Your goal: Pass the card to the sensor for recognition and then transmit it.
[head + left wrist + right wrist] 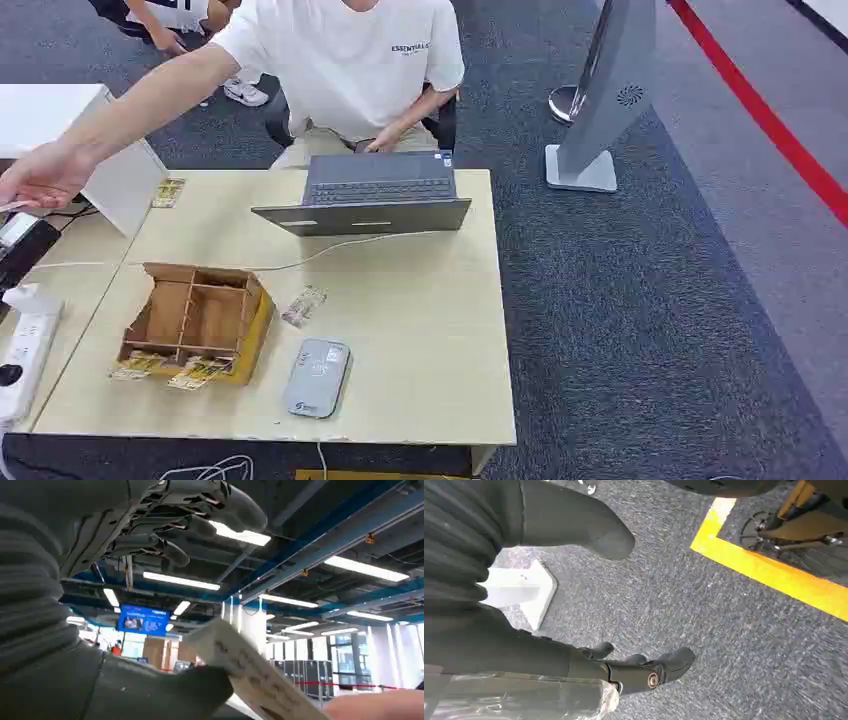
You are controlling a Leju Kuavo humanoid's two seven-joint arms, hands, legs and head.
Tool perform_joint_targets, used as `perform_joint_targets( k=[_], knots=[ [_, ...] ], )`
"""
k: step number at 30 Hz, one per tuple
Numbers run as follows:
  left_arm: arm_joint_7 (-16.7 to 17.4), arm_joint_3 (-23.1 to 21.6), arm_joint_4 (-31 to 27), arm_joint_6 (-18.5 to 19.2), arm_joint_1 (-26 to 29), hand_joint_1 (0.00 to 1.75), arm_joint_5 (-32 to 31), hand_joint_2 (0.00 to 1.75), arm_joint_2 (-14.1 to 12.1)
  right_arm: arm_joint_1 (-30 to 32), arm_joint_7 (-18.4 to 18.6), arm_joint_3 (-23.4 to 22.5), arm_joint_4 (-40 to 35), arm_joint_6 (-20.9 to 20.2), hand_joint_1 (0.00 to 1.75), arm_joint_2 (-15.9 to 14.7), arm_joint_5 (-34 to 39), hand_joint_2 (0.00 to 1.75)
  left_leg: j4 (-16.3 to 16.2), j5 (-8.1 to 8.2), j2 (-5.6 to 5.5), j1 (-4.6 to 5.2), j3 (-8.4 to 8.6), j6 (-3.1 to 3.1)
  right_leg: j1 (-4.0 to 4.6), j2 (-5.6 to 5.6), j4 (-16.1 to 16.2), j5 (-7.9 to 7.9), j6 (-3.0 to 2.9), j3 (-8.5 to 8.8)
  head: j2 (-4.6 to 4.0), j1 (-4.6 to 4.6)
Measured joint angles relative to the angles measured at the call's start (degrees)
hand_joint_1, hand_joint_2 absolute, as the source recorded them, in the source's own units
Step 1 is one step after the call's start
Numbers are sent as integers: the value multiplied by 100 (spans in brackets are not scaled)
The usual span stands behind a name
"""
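Pale printed paper card (250, 672), tilted, held by person's fingers against left hand's thick thumb. Right hand (574, 580) empty, fingers loosely apart. Person's hand (40, 178) far left; grey sensor (317, 377) near edge of wooden table (420, 330).

A person's white T-shirt (345, 60) bears the word "ESSENTIALS" in small dark letters on the chest. Print on the card (250, 672) and on the blue hanging screen (143, 620) is too blurred to read.

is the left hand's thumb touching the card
Touching. In the left wrist view the card lies against the tip of the left hand's thick grey thumb, with no gap between them; the fingers stay above, apart.
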State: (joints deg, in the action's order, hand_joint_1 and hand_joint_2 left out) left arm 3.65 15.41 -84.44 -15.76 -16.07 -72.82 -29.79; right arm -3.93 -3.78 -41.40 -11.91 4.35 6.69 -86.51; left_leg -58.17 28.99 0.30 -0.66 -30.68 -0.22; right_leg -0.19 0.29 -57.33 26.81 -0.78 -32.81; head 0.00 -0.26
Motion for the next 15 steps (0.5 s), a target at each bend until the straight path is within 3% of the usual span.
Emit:
perform_joint_targets(
  k=[5, 15],
  knots=[
    [173, -283, 215, 50, -231, 175, -375, 175, -134, 5, 11, 9, 15, -22, 0, -7, -59, 175, 0, -4, 0, 0, -1, -5, 0, 1, 0, -2, 0, 0, 0, 4],
    [177, -510, 438, 77, -518, 175, -361, 175, -162, 9, 2, 59, 35, -26, 0, -15, -59, 175, 0, -6, 2, 0, -5, -4, 0, 3, 0, -5, -5, -5, 0, 9]
  ],
)
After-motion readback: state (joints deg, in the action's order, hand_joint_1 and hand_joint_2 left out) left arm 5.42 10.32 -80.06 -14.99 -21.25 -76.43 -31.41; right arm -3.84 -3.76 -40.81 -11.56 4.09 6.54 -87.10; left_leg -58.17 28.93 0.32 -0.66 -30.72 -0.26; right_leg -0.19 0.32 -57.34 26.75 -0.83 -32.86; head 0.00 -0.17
